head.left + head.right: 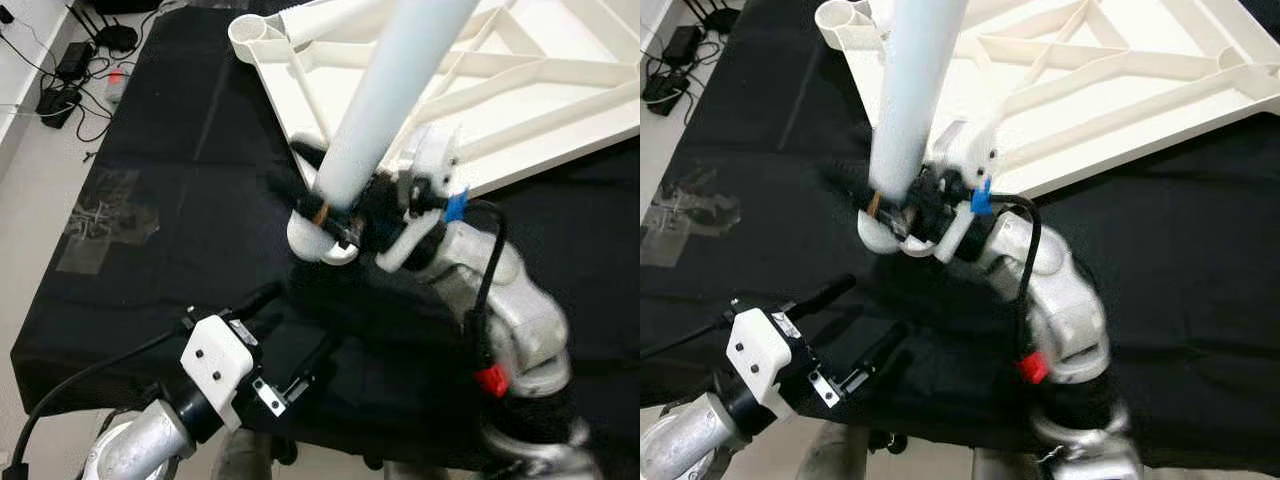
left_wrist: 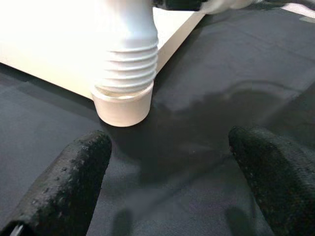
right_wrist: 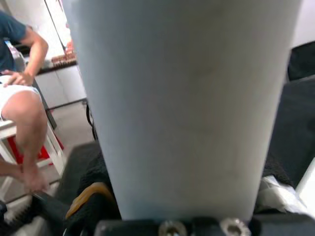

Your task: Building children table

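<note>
Gripping a table leg at the tabletop's corner

Right gripper (image 1: 345, 215) pinches the pale blue leg (image 1: 385, 105) upright in a corner socket (image 2: 123, 105) of the white upturned tabletop (image 1: 520, 90) — the leg's top is cut off. Left gripper (image 1: 290, 335) hovers nearby, fingers spread, over the black cloth (image 1: 170, 220).

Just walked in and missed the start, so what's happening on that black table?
The robot is fitting a pale table leg into a corner socket of the upturned white tabletop lying on the black table. Its right tool grips the leg near the threaded end at the socket. The left tool hovers open, low over the cloth, facing that joint.
</note>
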{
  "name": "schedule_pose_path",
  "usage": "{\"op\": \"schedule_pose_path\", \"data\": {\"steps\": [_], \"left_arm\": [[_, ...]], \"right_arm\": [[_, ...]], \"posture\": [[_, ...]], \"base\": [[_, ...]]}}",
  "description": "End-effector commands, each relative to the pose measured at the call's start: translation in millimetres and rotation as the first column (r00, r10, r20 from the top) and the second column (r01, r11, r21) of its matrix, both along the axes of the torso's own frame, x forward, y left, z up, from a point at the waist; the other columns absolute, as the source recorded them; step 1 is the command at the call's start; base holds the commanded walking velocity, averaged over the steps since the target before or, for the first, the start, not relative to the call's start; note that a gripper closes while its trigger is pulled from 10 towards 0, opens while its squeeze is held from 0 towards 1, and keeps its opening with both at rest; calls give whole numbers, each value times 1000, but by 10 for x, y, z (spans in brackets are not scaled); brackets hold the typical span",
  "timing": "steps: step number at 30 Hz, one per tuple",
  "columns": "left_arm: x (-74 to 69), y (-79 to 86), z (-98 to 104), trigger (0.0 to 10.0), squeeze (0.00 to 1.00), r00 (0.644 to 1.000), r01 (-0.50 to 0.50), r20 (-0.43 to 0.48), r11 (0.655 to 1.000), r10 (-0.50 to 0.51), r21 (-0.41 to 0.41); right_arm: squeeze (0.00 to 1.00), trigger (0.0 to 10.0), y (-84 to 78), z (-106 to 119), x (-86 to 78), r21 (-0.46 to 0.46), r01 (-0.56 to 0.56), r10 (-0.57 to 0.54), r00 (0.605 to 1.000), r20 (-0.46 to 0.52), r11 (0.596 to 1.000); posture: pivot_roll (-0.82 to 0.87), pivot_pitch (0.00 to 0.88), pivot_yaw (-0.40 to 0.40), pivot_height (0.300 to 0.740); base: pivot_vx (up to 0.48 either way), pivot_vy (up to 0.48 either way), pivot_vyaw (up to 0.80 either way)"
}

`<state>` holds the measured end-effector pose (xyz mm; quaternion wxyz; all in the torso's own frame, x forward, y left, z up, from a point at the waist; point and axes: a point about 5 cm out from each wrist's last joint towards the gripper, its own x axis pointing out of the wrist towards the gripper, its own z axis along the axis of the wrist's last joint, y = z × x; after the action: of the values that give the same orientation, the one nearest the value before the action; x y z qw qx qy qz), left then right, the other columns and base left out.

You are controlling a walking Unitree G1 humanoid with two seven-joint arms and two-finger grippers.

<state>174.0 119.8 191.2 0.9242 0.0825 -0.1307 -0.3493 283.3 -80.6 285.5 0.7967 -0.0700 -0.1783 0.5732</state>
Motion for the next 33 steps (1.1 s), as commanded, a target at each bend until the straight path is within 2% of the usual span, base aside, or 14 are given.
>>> {"op": "schedule_pose_path", "data": {"steps": [1,3,6,7,12,20,29,33], "left_arm": [[-28,0,-40,10000,0,1000,7,-21,1000,-7,-1],[-31,2,-38,10000,0,1000,7,-21,1000,-7,-1],[-36,9,-28,10000,0,1000,6,-19,1000,-6,1],[-36,9,-28,10000,0,1000,6,-19,1000,-6,1],[-46,8,-22,10000,0,1000,14,-24,1000,-14,3],[-58,14,-14,10000,0,1000,16,-26,1000,-16,3],[-89,8,-30,10000,0,999,24,-36,1000,-24,0],[-93,4,-33,10000,0,999,26,-38,1000,-27,-1]], "right_arm": [[0,10000,69,-6,-35,-13,-69,70,997,31,997],[0,10000,72,1,-1,-27,-77,78,996,42,997],[0,10000,116,-47,164,-105,-63,72,994,85,993],[0,10000,116,-47,164,-105,-63,72,994,85,993],[0,10000,108,-51,364,-155,-82,97,991,93,984],[0,10000,67,-64,420,-185,-113,133,986,98,976],[0,10000,-223,-5,428,-272,-165,196,976,91,948],[0,10000,-252,20,419,-314,-197,235,968,87,929]], "posture": [[58,425,56,740],[59,425,57,740],[68,440,66,740],[68,440,66,740],[87,450,76,740],[92,456,78,740],[80,430,78,740],[76,425,79,740]], "base": [[0,0,0],[0,0,0],[0,0,0],[0,0,0],[0,0,0],[0,0,0],[0,0,0],[0,0,0]]}}
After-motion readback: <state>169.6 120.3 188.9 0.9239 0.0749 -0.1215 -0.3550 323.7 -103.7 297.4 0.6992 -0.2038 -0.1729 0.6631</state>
